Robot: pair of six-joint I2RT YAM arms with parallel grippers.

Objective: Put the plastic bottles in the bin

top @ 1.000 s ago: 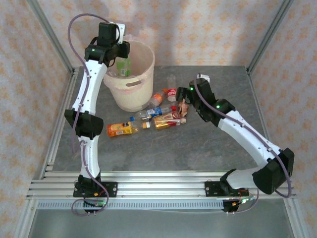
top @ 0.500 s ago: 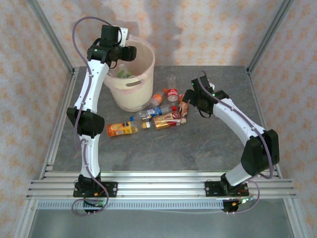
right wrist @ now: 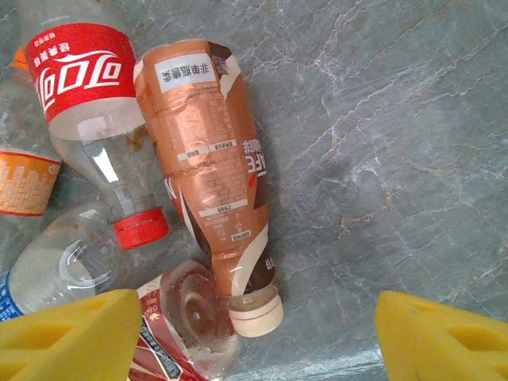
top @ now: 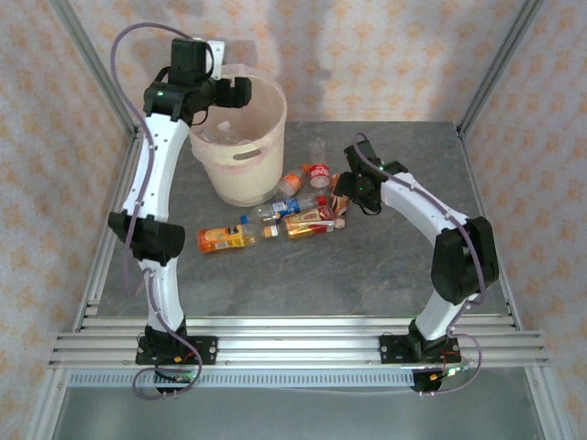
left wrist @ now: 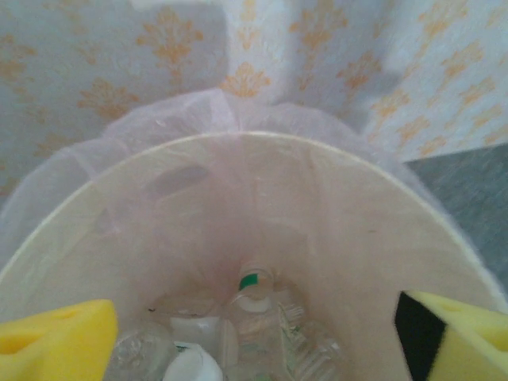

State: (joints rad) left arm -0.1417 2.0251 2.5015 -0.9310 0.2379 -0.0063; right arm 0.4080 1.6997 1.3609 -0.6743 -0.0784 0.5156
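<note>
Translucent plastic bin (top: 240, 137); matt stone-look table (top: 367, 275)

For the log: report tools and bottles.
Left tool open, empty, over the large round cream plastic bin. Right tool open above the brown-labelled plastic bottle on the grey table. Red-capped clear bottle crowds it.

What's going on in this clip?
Two robot arms are moving plastic bottles from the table into the bin. The left gripper hangs open and empty over the bin, which already holds several bottles at the bottom. The right gripper is open and low over the cluster lying on the table, closest to a brown-labelled bottle with a cream cap. Neither gripper is holding anything right now.
</note>
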